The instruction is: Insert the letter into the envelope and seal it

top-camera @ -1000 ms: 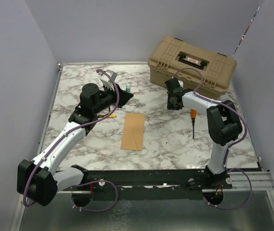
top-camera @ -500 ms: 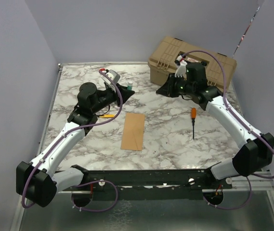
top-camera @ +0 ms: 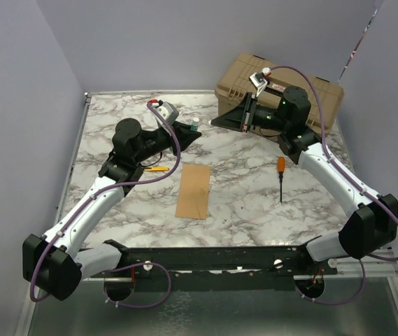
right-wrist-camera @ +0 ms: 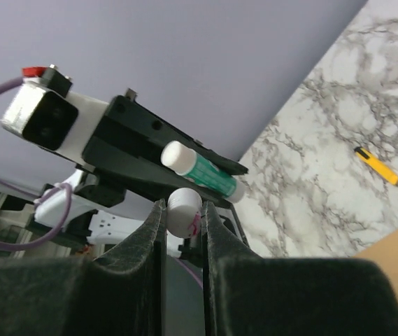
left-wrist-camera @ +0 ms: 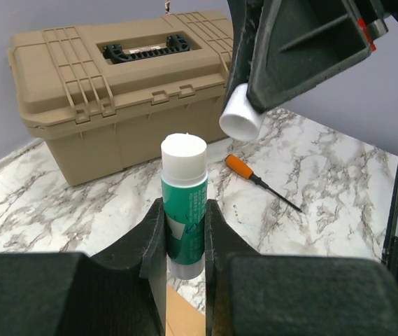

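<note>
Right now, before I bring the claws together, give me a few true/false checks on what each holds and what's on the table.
1. The left claw grips a green glue stick. True.
2. The right claw is empty. False: it is shut on a small white cap.
3. The envelope lies flat on the table. True.
4. The toolbox is open. False: its lid is down.
5. The orange screwdriver rests on the envelope. False: it lies on the marble, apart from it.
</note>
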Robot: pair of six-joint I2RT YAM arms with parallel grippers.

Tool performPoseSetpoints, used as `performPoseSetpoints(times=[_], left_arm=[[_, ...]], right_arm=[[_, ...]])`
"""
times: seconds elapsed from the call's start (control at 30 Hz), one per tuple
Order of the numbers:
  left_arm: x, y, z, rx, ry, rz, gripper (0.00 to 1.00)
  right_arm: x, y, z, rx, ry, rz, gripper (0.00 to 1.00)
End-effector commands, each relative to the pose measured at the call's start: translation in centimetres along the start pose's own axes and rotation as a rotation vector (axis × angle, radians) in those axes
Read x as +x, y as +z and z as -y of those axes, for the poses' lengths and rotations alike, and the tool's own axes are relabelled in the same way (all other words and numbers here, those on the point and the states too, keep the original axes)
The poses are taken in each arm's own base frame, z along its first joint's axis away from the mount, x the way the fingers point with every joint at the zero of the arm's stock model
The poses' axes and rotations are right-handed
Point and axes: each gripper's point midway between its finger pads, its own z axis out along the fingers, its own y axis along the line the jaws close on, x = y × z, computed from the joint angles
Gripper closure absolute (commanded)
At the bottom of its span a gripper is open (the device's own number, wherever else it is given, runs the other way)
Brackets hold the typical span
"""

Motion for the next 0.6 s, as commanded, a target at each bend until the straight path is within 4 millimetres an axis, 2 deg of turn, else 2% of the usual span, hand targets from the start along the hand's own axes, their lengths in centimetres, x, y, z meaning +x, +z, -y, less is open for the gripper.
performPoseSetpoints(times=[0.0, 0.13, 0.27, 0.57], left_arm=[[-0.9, 0.3, 1.3, 0.063, 0.028, 0.023, 1.00], [-0.6, 0.7, 1.8, 0.094, 0.018, 0.019, 1.00], [-0.3, 0.9, 2.2, 0.113, 0.015, 0.016, 1.00], [-0.3, 0.9, 2.6, 0.130, 0.014, 0.018, 1.00]], right_arm=[[-0.6, -0.2, -2.8, -0.112, 0.034, 0.001, 1.00], [-0.4, 0.1, -2.2, -0.110, 0.088, -0.015, 1.00], [-0.5, 0.2, -2.5, -0.122, 0.096, -0.009, 1.00], [-0.4, 0.4, -1.2, -0.058, 0.120, -0.009, 1.00]])
